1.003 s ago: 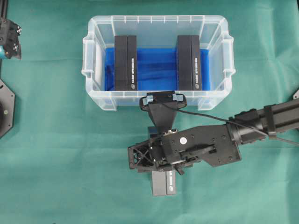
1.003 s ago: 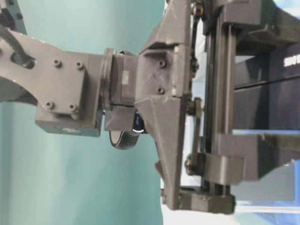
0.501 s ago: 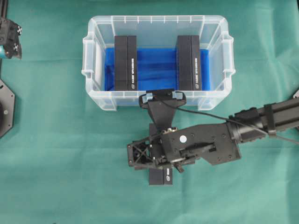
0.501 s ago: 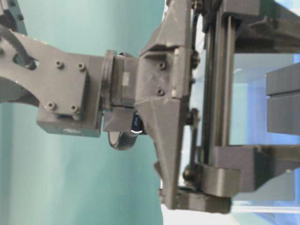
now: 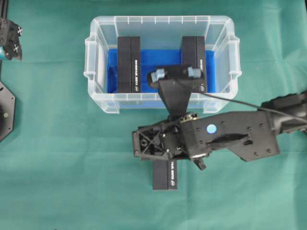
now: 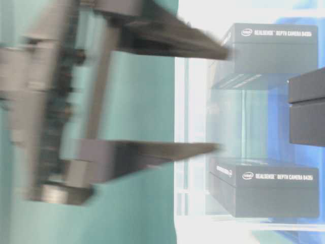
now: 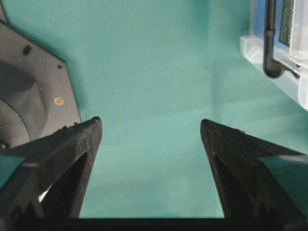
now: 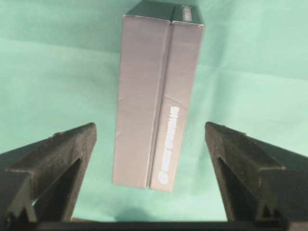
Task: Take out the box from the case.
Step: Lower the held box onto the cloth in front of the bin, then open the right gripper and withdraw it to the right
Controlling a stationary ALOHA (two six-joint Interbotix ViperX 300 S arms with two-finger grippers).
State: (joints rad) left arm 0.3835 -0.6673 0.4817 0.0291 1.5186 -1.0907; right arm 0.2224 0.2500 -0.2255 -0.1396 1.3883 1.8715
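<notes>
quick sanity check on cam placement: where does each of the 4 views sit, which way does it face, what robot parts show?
Overhead: above, facing down; case, right claw over the box on the cloth.
Table-level: low, side-on and rotated; blurred claw fingers, case wall.
Left wrist: looks down; open left claw over cloth, case corner.
Right wrist: looks down; open claw straddles the box.
Shared: overhead and right wrist both show that box.

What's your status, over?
Right gripper open, above box on cloth. Left gripper open, idle. Two boxes in case. Nothing blocking.
</notes>
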